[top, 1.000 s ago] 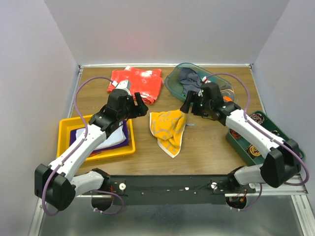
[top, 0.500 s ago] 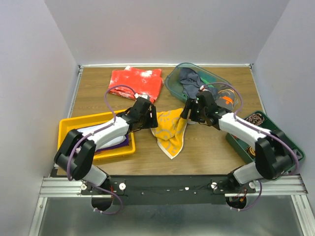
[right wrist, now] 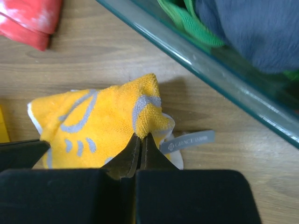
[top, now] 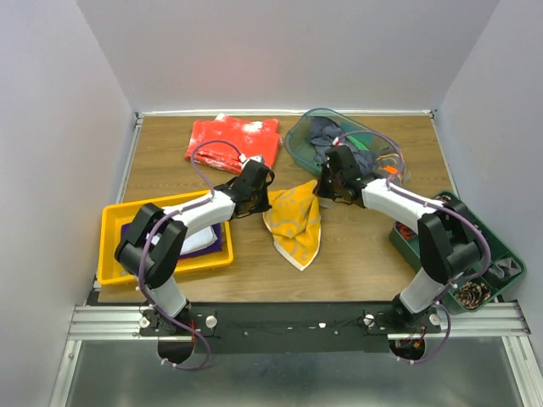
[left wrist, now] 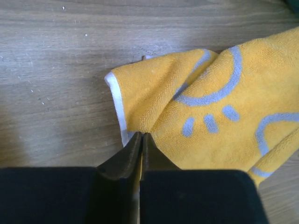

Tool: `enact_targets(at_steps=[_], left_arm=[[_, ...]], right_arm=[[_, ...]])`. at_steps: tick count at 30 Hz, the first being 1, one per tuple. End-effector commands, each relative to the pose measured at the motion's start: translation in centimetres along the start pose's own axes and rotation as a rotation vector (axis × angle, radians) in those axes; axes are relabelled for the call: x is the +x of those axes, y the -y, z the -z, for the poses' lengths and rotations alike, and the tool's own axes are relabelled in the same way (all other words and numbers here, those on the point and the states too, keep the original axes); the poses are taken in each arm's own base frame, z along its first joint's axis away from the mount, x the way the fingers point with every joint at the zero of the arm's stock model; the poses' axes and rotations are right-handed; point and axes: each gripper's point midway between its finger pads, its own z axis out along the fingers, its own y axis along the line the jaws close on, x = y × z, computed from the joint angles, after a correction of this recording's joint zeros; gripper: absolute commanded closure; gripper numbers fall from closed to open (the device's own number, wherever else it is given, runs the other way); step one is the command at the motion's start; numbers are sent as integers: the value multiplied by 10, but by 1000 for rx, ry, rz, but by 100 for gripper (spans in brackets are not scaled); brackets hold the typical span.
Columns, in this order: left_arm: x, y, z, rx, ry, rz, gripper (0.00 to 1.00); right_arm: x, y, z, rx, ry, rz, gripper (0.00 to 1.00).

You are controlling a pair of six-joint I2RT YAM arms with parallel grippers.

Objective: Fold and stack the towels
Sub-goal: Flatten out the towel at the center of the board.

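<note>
Yellow towel, grey circle-and-dash pattern, white edging, lies rumpled mid-tabletop, far corners pinched by left hand and right hand; navy towel and green towel heaped in clear bin; white towel over purple towel in yellow tray.

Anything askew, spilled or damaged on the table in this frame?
Nothing spilled or damaged. The yellow towel lies bunched and skewed mid-table, one corner pinched in the left gripper and another in the right gripper. Its label pokes out beside the right one.
</note>
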Motion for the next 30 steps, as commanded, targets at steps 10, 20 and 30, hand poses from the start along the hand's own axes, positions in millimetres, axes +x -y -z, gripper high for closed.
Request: enact_targets(at_steps=[10, 20, 30], left_arm=[[-99, 50, 144, 141, 230, -145, 100], [-90, 71, 253, 292, 261, -325, 100], [67, 63, 192, 463, -123, -290, 100]], right_arm=[[-100, -51, 127, -128, 212, 127, 99], [-88, -74, 220, -323, 187, 168, 99], [63, -15, 202, -378, -68, 56, 72]])
